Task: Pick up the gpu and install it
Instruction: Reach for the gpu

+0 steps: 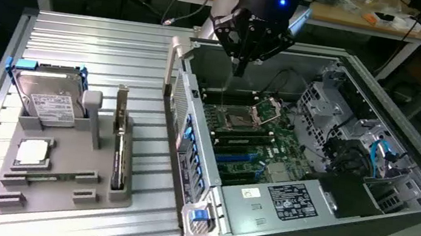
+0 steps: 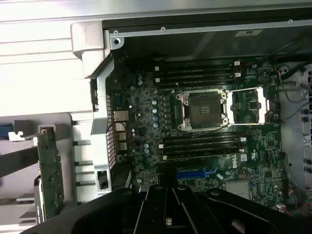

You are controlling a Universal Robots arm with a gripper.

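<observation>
We find open air above the computer case, whose side panel is off, so the motherboard at the middle of the exterior view lies reachable from above. The gripper, fingers pressed together, hangs in that opening at the upper middle, over the CPU socket. Toward the exterior view's right, a drive cage and cables crowd the case, and the power supply fills its lower end. The case's rear wall stands between the board and the grey holder on the exterior view's left. There the gpu stands on edge, free above, with the upright hard drive near it and a gap between them.
</observation>
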